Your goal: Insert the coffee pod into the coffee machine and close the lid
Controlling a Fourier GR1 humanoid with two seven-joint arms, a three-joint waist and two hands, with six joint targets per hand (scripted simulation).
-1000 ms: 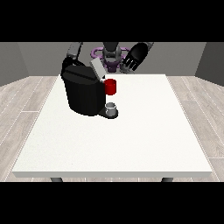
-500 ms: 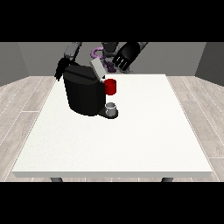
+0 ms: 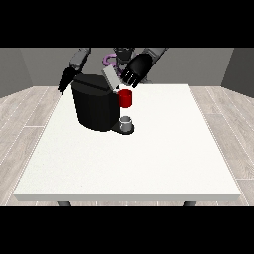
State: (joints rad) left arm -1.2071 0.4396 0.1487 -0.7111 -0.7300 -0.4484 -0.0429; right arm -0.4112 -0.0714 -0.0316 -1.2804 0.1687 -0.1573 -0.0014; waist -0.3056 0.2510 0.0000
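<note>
A black coffee machine (image 3: 94, 105) stands on the white table (image 3: 149, 154) at the back left. Its grey lid (image 3: 111, 78) is raised and tilted. A small grey cup (image 3: 126, 121) stands on the machine's base. The hand at the view's right (image 3: 135, 70) hovers just right of the raised lid, fingers pointing down and relaxed. The hand at the view's left (image 3: 65, 81) hangs beside the machine's left edge. I cannot make out a coffee pod.
The robot's torso (image 3: 121, 54) rises behind the table's far edge. Grey wood flooring surrounds the table. The table's near half and right side stretch in front of the machine.
The hand at the view's right has moved down and leftwards, towards the raised lid. The hand at the view's left has moved left and down, out from behind the machine.
</note>
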